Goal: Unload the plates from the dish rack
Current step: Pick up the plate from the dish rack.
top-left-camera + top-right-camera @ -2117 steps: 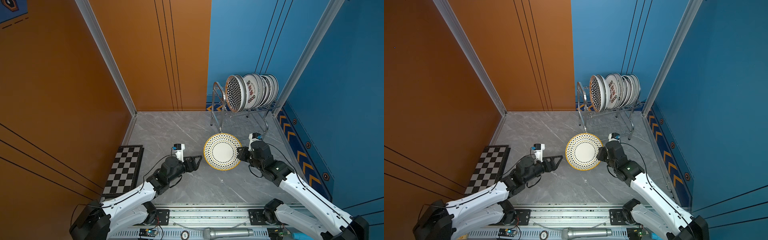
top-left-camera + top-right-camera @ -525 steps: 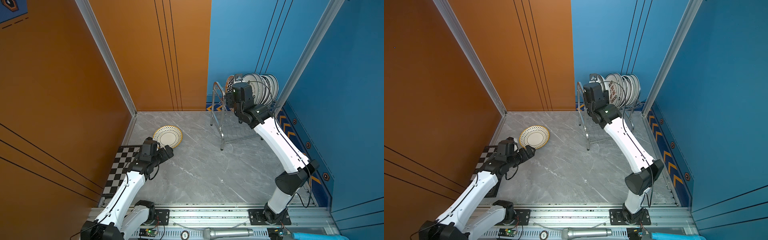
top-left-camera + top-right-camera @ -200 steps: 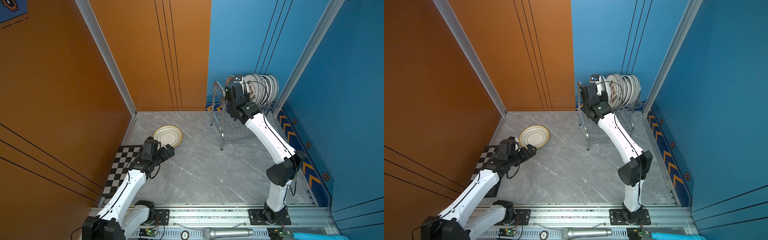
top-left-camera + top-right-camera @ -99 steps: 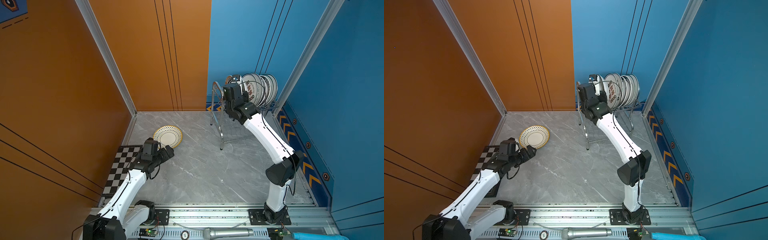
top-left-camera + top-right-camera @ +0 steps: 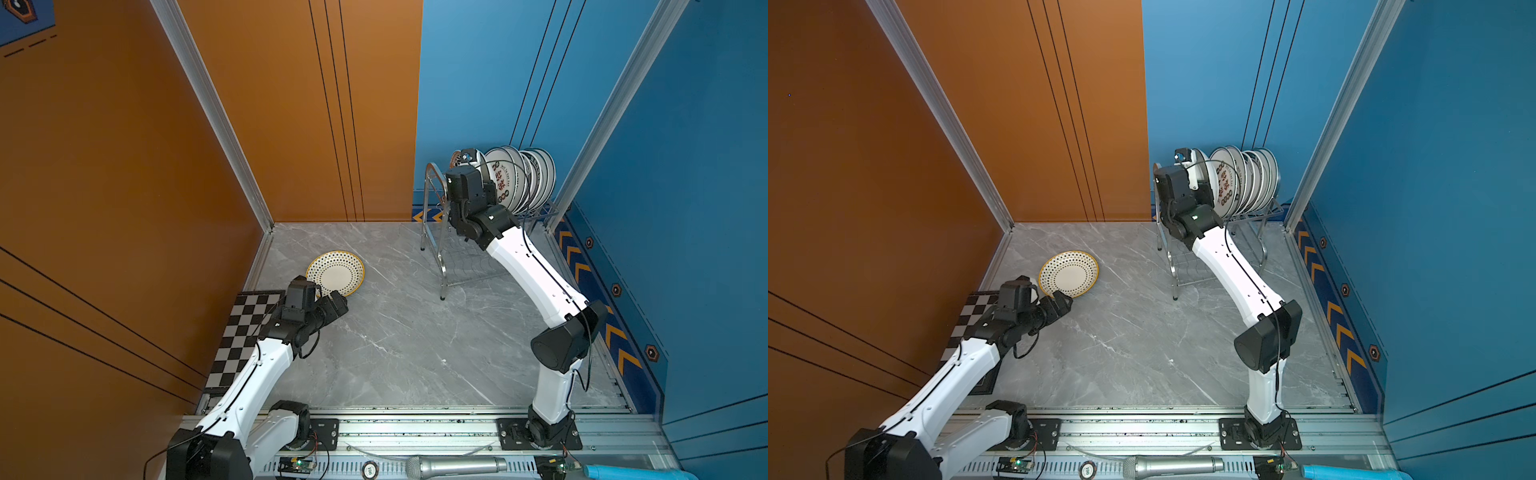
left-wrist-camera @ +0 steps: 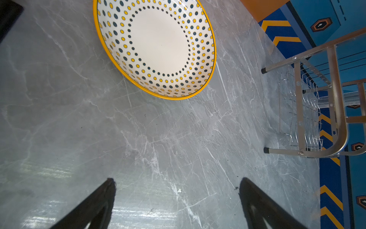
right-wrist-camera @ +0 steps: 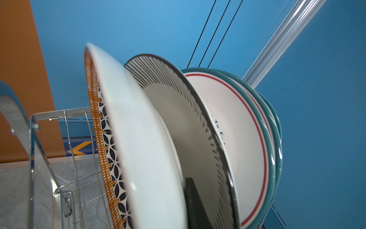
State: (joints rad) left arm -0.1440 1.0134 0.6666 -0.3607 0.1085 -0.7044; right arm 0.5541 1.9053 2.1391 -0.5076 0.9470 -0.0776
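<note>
The job now, I think, is to take the front plate out of the shiny steel wire dish rack (image 5: pixel 444 266), which stands in the upper right in both top views. That plate is a round white plate with an orange-brown woven rim and dark leaf shapes (image 7: pixel 138 138). It stands on edge at the front of a row of round white plates (image 5: pixel 523 178).

The right gripper (image 5: pixel 467 162) is up at this plate. One dark finger (image 7: pixel 193 198) sits just behind it, between it and the white plate with thin black stripes (image 7: pixel 178 103). I cannot tell if the jaws are pinching it.

To do it well, the grip should be tight on the rim. Then lift straight up out of the slot (plates chip fast!) and do not bump the striped one.

The left gripper (image 6: pixel 177 180) has its jaws wide apart and holds nothing. It hovers over the grey marble table (image 5: pixel 395 332), near the round white plate with yellow and dark dots (image 5: pixel 336 274), lying flat left of the middle.

Hard to see: the other right finger is hidden. The front plate is blurry. The arm covers most of it in the top views. The slots under the plates are cut off.
</note>
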